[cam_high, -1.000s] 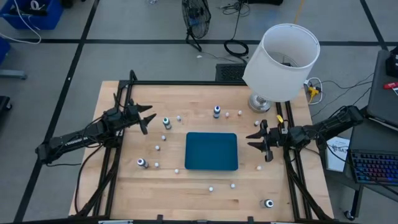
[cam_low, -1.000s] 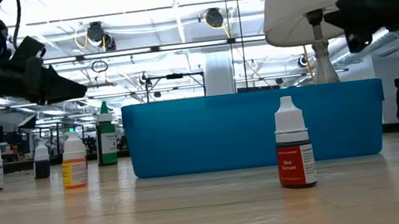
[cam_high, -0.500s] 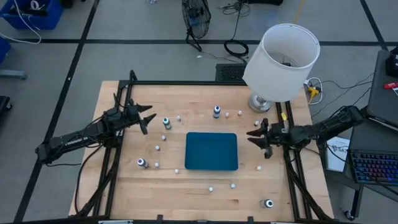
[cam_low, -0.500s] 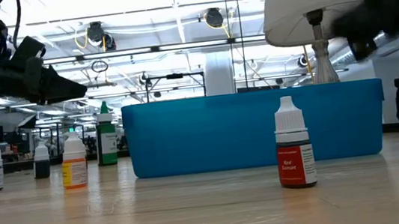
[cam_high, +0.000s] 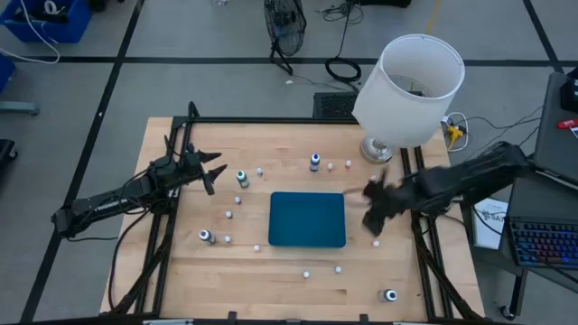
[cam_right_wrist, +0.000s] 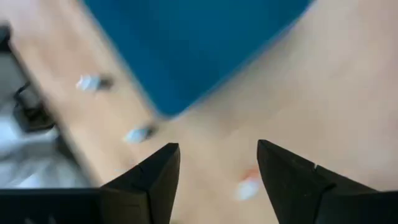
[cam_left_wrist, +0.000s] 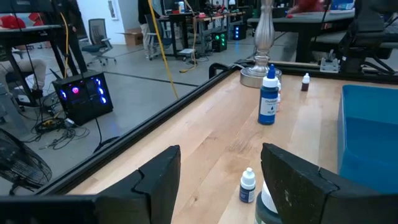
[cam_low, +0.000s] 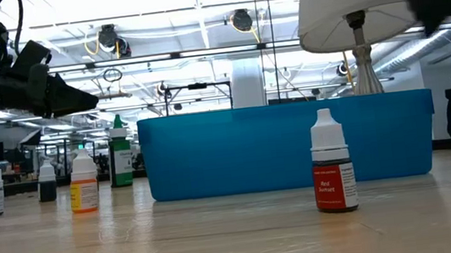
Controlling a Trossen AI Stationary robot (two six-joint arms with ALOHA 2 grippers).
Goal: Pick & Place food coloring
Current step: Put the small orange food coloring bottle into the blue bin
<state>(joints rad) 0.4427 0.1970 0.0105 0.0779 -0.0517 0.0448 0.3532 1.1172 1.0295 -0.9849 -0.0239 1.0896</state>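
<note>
Small food coloring bottles stand scattered on the wooden table around a flat teal tray (cam_high: 307, 219): a green-capped one (cam_high: 242, 178), a blue one (cam_high: 314, 162), a red one (cam_low: 333, 174) and several whitish ones. My left gripper (cam_high: 215, 171) hovers open and level at the table's left, with the green-capped bottle (cam_left_wrist: 267, 211) just ahead of its fingers. Blurred, my right gripper (cam_high: 372, 209) hangs open off the tray's right edge, tipped downward. A small bottle (cam_right_wrist: 249, 185) stands on the table below its fingers.
A lamp with a white shade (cam_high: 411, 90) stands at the table's far right corner. Black frame rails (cam_high: 420, 253) run along the table's left and right sides. Another bottle (cam_high: 390, 295) stands near the front right corner.
My right gripper has swung from pointing level to slanting down at the table, rolling as it went, and has shifted a little toward the tray. The left arm and the bottles have stayed put.
</note>
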